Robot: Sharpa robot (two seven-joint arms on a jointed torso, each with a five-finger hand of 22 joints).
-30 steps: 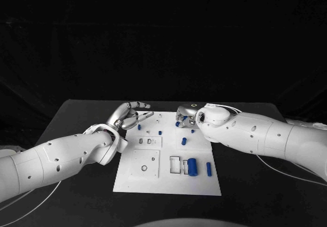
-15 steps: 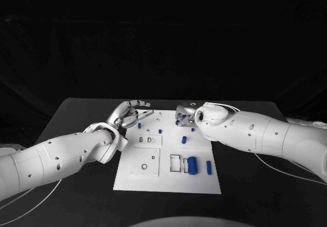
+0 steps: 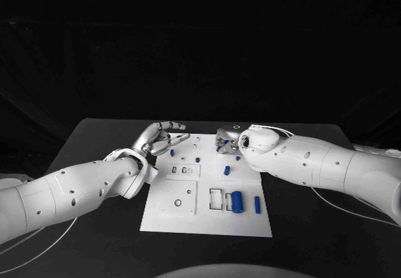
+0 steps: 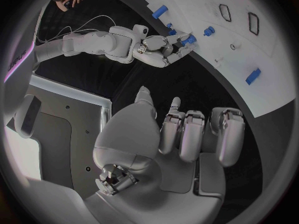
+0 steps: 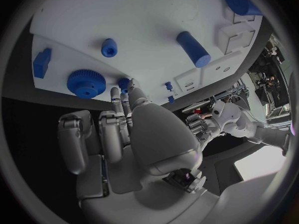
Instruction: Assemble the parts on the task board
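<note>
1. Over the last second the left hand (image 3: pixel 163 136) has barely shifted at the upper left edge of the task board (image 3: pixel 188 217); its fingers stay loosely spread and it holds nothing.
2. The right hand (image 3: pixel 227 141) also holds its place at the board's upper middle, fingertips down by a small blue part (image 5: pixel 123 83); whether it grips that part I cannot tell.
3. So no part looks newly seated. The large blue cylinder (image 3: pixel 236 202) lies lower right on the board.
4. The black table (image 3: pixel 92 139) carries the board against a dark room.

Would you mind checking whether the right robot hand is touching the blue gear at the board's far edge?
Cannot tell. In the right wrist view, the right robot hand has its fingertips right beside the blue gear, but neither contact nor gap is plain.
</note>
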